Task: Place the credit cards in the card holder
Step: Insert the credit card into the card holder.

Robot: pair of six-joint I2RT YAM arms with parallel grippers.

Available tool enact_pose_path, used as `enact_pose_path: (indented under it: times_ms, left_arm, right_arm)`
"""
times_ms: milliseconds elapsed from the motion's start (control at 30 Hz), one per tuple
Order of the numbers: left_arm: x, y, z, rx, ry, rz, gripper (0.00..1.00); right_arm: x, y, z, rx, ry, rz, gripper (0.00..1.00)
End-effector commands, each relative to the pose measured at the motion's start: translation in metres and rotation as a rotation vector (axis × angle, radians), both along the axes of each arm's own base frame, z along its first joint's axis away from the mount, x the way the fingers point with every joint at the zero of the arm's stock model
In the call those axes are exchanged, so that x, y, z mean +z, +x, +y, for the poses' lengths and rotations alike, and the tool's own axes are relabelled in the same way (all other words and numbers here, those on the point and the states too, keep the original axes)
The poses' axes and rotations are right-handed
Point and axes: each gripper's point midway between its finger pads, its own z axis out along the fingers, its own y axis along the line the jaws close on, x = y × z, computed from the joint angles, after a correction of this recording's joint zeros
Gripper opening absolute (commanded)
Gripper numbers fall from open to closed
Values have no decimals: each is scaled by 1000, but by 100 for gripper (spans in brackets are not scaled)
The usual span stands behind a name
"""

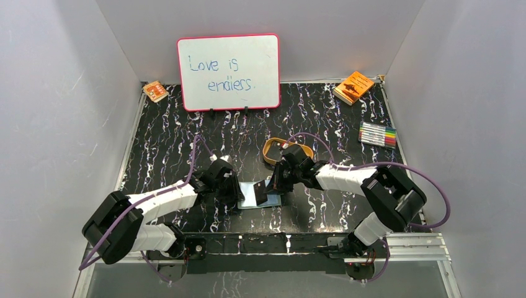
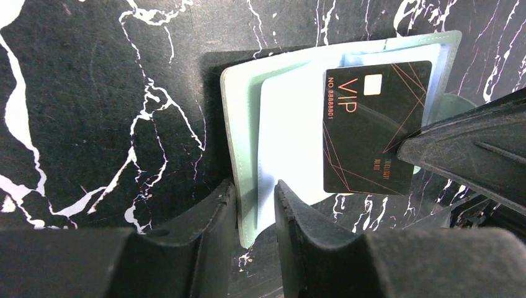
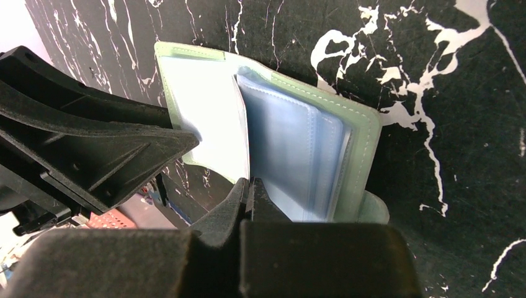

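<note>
The sage-green card holder (image 1: 251, 195) lies open on the black marbled table, its clear bluish sleeves (image 3: 291, 149) fanned up. A black credit card (image 2: 372, 124) marked VIP stands over the sleeves. My right gripper (image 3: 250, 181) is shut on the card's edge, and one of its fingers (image 2: 462, 155) reaches in from the right. My left gripper (image 2: 255, 186) is partly open, straddling the near corner of the holder's green cover (image 2: 245, 155). From the right wrist, the left gripper's fingers (image 3: 111, 149) rest over the holder's left flap.
A tan oval band (image 1: 273, 151) sits just behind my right gripper. A whiteboard (image 1: 228, 71) stands at the back. An orange booklet (image 1: 353, 87), a small orange packet (image 1: 155, 91) and a set of markers (image 1: 378, 134) lie near the table's edges.
</note>
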Motion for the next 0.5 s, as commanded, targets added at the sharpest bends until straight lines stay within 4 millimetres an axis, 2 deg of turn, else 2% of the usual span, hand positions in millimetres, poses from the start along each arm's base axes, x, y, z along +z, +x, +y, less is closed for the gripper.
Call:
enact_pose_path:
  times_ms: [0, 200, 467]
  left_arm:
    - [-17, -16, 20, 8, 81, 57, 26]
    - [-17, -16, 19, 1, 77, 53, 18]
    - [-18, -16, 18, -3, 76, 60, 16]
  right_arm:
    - [-3, -1, 5, 5, 20, 6, 0]
    - [-4, 0, 8, 6, 21, 10, 0]
    - [-10, 1, 5, -25, 2, 13, 0]
